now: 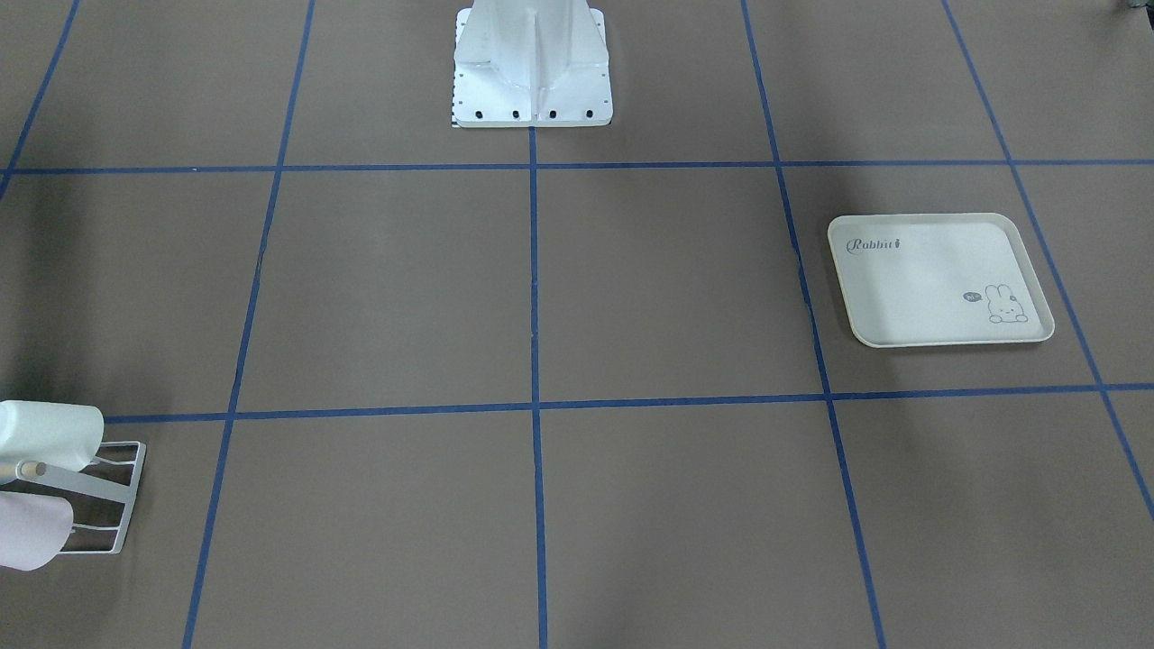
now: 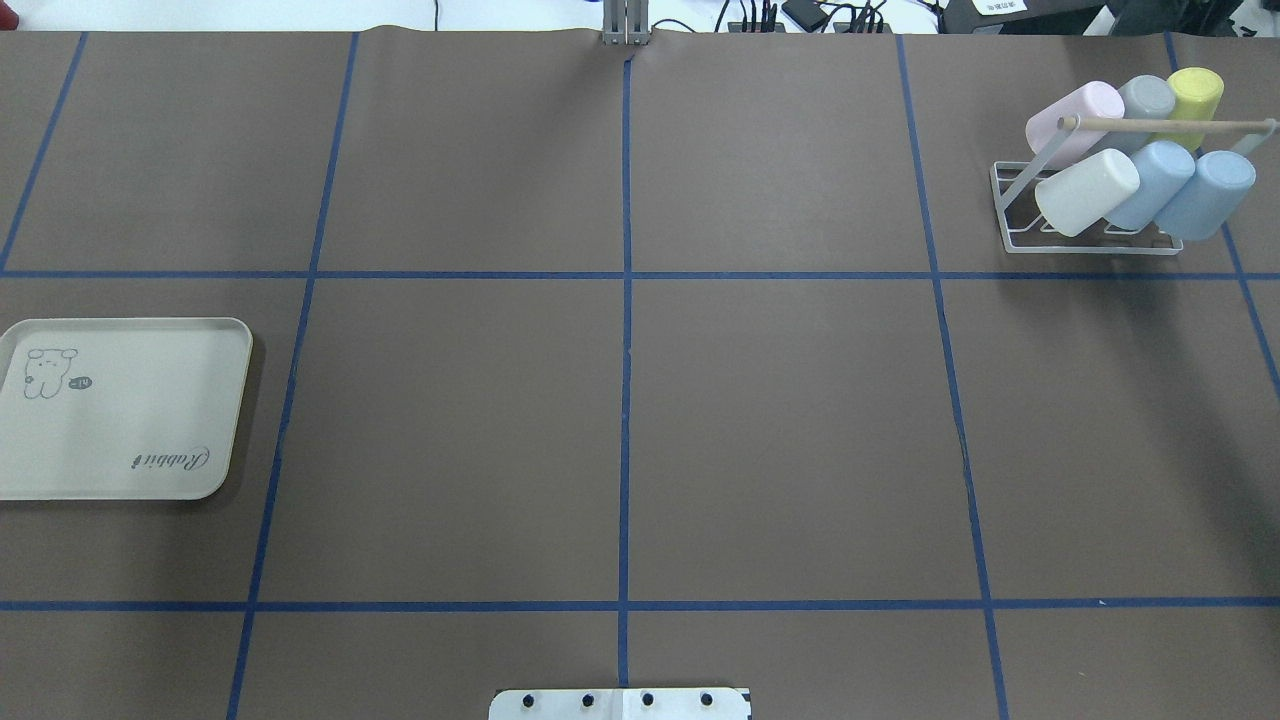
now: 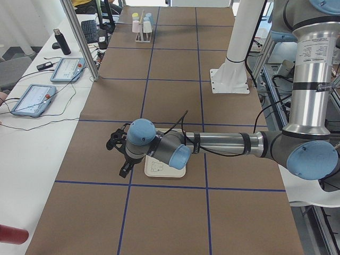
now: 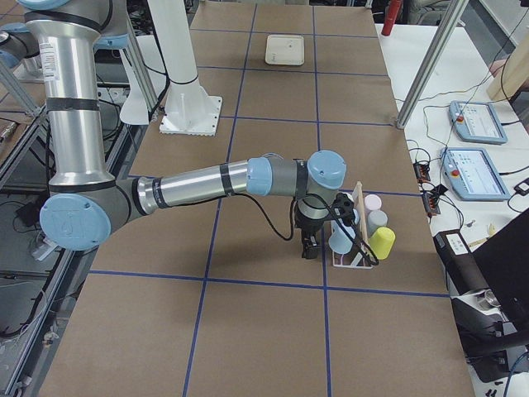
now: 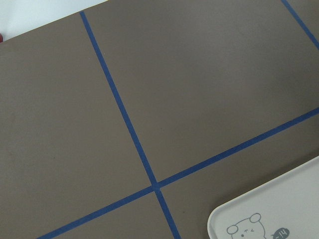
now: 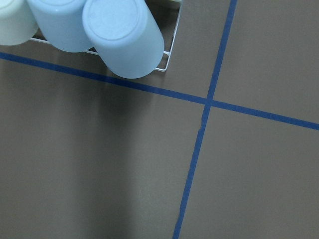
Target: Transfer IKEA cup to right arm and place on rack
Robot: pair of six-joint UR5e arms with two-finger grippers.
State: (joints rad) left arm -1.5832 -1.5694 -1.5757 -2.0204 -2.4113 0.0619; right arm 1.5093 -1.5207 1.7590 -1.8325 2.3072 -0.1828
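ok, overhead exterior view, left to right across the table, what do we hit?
rabbit-print tray at the left edge → robot base plate at bottom centre → rack, loaded, at the far right. The cups on it run pink, grey, yellow in the upper row and white, light blue, light blue in the lower.

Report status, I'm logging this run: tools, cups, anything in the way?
Left tool by tray, right tool beside rack; both open. Six cups on rack. No obstruction seen.
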